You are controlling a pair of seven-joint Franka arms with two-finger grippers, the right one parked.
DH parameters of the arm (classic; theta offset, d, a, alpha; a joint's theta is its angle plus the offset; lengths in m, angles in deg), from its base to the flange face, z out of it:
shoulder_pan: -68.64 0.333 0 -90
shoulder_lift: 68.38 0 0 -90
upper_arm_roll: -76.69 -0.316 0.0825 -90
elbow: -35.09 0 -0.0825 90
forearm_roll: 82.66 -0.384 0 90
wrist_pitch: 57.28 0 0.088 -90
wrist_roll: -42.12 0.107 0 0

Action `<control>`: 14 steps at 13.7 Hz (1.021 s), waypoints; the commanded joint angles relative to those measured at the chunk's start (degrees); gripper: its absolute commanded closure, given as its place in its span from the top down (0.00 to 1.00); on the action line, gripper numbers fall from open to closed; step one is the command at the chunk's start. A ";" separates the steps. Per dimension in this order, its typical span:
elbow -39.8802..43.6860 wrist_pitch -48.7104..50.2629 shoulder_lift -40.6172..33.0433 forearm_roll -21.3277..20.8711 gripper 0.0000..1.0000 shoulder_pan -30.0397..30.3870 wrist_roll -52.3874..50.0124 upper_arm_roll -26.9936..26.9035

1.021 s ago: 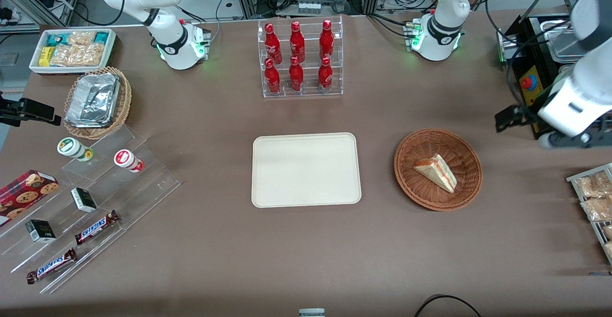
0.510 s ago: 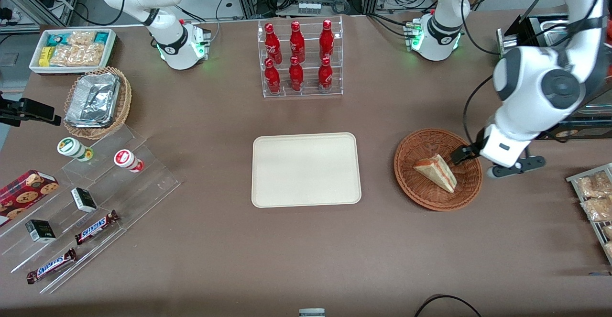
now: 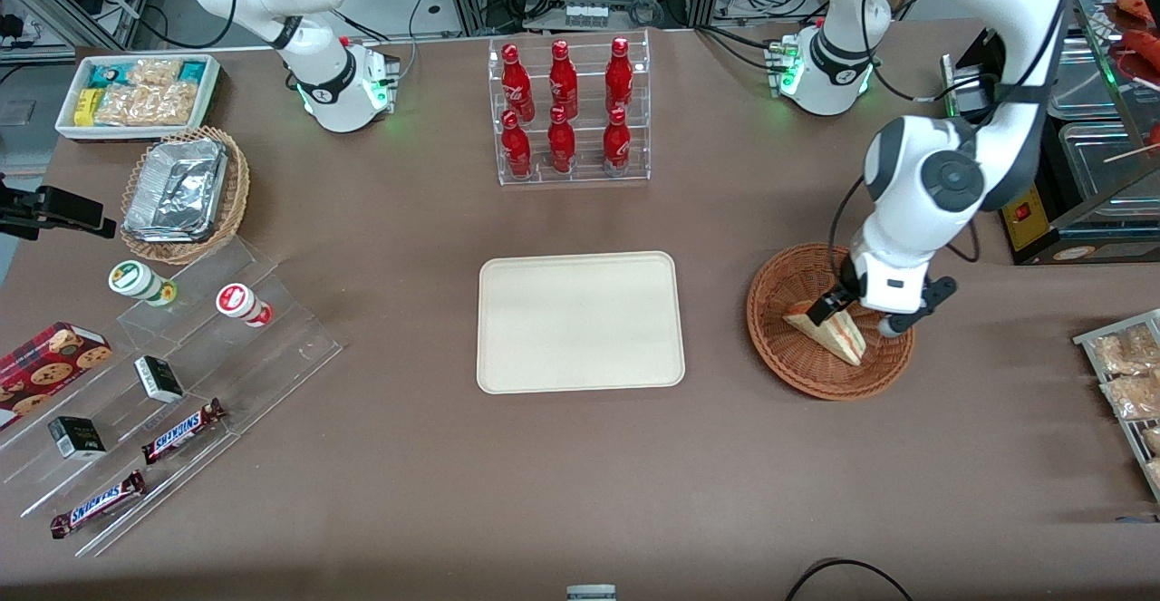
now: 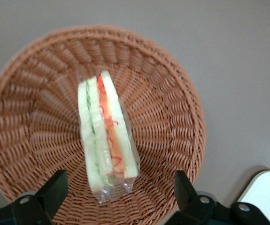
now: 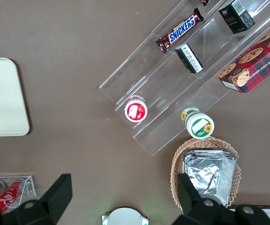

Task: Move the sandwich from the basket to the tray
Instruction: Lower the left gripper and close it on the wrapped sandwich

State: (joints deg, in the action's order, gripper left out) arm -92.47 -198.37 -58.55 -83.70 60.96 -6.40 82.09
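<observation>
The gripper hangs over the basket, its fingers spread wide apart, one on each side of the sandwich and touching nothing. The wrapped sandwich lies on its side in the basket's middle, its narrow end pointing toward five o'clock in the front view. The tray sits at the basket's nine o'clock, apart from it.

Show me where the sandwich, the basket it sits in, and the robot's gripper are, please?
sandwich [image 4: 105, 136]: left wrist view, on its striped cut face.
basket [image 3: 781, 354]: front view, on the bare woven wall nearest the tray.
gripper [image 4: 120, 187]: left wrist view, midway between its open fingertips, above the sandwich's wide end.
</observation>
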 commanded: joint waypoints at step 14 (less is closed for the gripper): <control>0.55 -1.58 2.22 -2.04 0.00 0.03 -4.04 -1.19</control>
State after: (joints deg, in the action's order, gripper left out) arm -92.34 -203.36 -53.21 -83.88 61.15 -9.46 80.98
